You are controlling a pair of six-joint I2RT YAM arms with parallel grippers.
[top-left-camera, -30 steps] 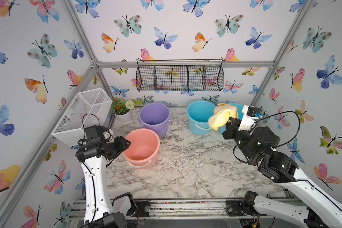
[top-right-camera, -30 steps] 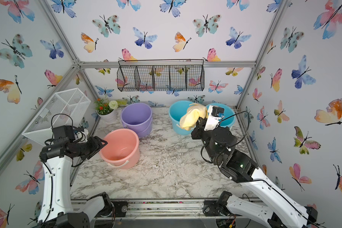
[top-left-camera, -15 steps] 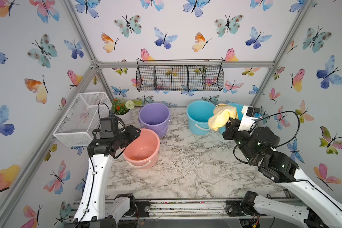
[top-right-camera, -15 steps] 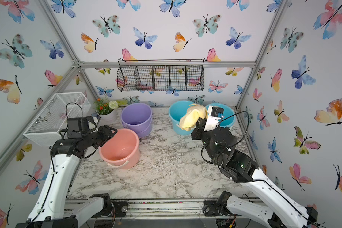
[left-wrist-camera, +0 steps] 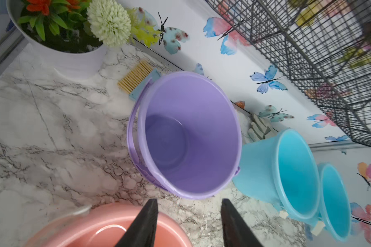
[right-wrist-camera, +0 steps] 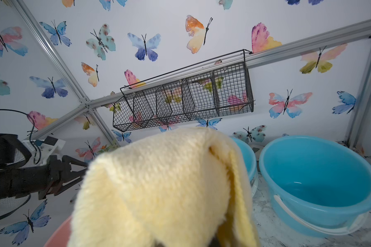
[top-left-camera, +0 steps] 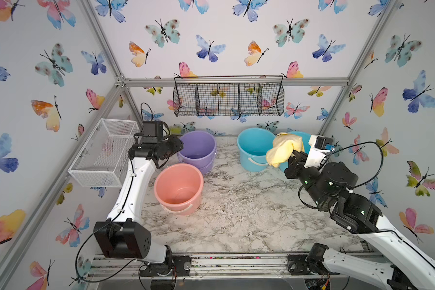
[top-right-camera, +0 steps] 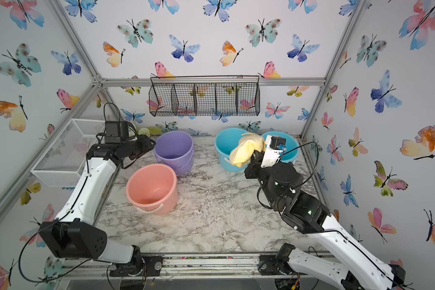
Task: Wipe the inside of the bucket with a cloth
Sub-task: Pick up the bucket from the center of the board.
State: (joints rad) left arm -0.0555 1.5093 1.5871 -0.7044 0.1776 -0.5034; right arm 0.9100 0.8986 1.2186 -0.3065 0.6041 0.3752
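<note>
Two jaw sets. Right gripper: jaws clamped on cloth, bunched, raised mid-right in both top views, before blue bucket. Left gripper: jaws apart, empty, facing purple bucket. Cloth likely soft, light, limp; hold bunched middle, leave loose folds free for wiping bucket wall.
</note>
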